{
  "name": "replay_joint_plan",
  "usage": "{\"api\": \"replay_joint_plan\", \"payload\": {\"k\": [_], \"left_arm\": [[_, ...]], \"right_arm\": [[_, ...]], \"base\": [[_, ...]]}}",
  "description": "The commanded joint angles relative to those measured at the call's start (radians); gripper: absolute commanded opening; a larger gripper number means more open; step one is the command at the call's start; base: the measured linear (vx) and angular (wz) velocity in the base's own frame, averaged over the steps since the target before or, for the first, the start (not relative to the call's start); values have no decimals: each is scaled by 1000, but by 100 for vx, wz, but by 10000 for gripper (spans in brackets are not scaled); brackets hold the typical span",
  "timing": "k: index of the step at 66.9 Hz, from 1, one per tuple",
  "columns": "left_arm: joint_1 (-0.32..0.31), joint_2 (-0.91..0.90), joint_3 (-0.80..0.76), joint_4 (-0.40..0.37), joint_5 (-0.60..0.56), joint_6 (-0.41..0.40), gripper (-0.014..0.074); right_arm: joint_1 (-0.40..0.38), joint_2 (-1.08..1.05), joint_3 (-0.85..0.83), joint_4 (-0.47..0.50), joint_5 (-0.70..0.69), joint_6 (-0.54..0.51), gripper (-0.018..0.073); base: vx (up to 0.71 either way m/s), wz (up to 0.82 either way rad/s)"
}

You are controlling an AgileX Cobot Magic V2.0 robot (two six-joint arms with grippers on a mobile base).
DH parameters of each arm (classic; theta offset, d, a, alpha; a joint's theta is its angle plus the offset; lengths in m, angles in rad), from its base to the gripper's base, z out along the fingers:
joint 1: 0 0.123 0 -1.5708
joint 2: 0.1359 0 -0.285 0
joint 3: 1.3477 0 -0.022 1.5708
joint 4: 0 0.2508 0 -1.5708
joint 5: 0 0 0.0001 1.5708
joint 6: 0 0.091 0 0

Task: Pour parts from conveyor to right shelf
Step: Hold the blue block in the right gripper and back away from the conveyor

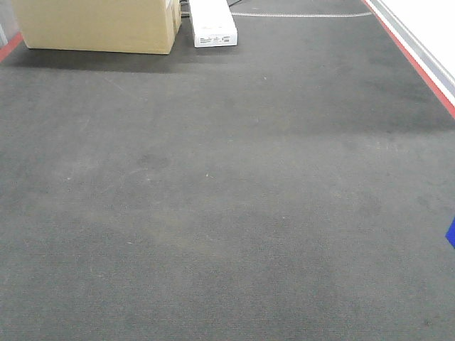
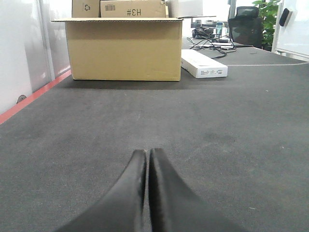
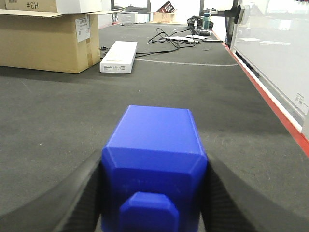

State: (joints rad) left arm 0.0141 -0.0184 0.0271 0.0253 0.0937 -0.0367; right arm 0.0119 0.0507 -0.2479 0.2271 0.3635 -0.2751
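Note:
My right gripper (image 3: 153, 193) is shut on a blue plastic box (image 3: 155, 159), its black fingers pressed against both sides, held above the dark carpet. A blue corner of it shows at the right edge of the front view (image 1: 451, 233). My left gripper (image 2: 147, 159) is shut and empty, its two black fingertips pressed together low over the carpet. No conveyor, shelf or loose parts show in any view.
A large cardboard box (image 2: 124, 48) stands on the carpet ahead left, also in the front view (image 1: 99, 25) and right wrist view (image 3: 46, 41). A flat white box (image 1: 212, 23) lies beside it. Cables (image 3: 169, 41) lie farther back. A red-edged white wall (image 3: 275, 63) runs along the right.

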Motion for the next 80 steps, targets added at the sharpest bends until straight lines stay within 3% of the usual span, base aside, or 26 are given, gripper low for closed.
{"api": "replay_joint_plan", "payload": {"k": [1, 80], "left_arm": [[2, -5, -26, -6, -71, -7, -6], [2, -5, -26, -6, -71, -7, -6]], "right_arm": [[-4, 12, -28, 7, -77, -8, -9], [-4, 12, -28, 7, -77, -8, -9]], "base": [[0, 0], [-7, 2]]}}
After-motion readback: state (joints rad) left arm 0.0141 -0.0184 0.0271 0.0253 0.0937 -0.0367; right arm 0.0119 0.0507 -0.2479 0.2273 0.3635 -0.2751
